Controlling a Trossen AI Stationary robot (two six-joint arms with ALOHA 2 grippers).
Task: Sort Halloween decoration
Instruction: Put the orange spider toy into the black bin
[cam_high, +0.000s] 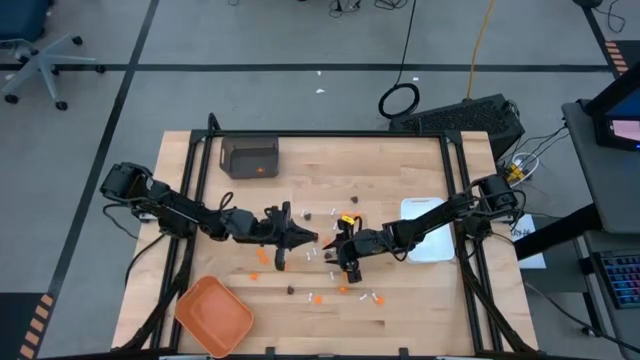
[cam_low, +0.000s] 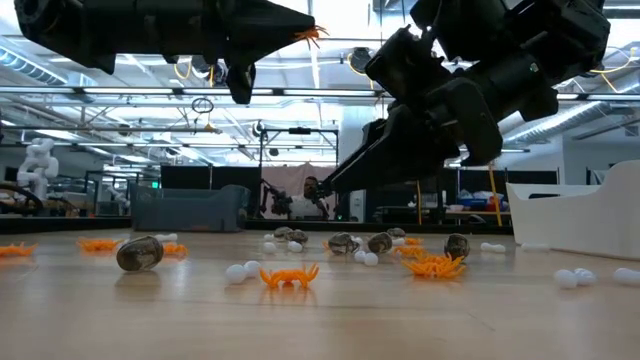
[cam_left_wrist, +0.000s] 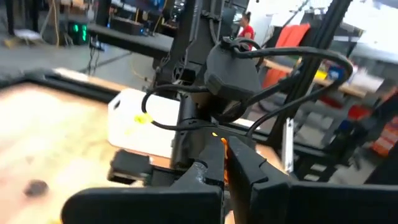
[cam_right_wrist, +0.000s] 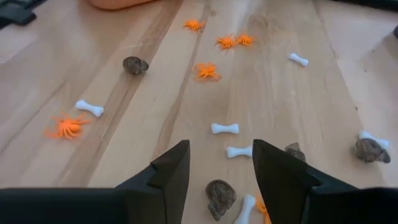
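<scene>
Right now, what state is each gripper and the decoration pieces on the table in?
left gripper, fingers shut on an orange bit, raised above the table
right gripper, fingers open, holding nothing, low over the pieces
white sticks, lying loose on the table
dark bits, lying loose

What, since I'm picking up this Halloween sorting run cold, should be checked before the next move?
1. Right gripper open: ok, fingers apart above the wooden table.
2. Target under it: ok, a dark brown-black lumpy bit lies between the fingers.
3. Target stands alone: not ok, a small white bone-shaped stick lies right beside it.
4. Left gripper load: ok, shut on a tiny orange spider-shaped bit, held off the table.
5. Gap between both grippers: ok; the tips look close from above, but the left is well higher.
6. Orange plastic tray unblocked: ok, at the table's near-left corner.
</scene>
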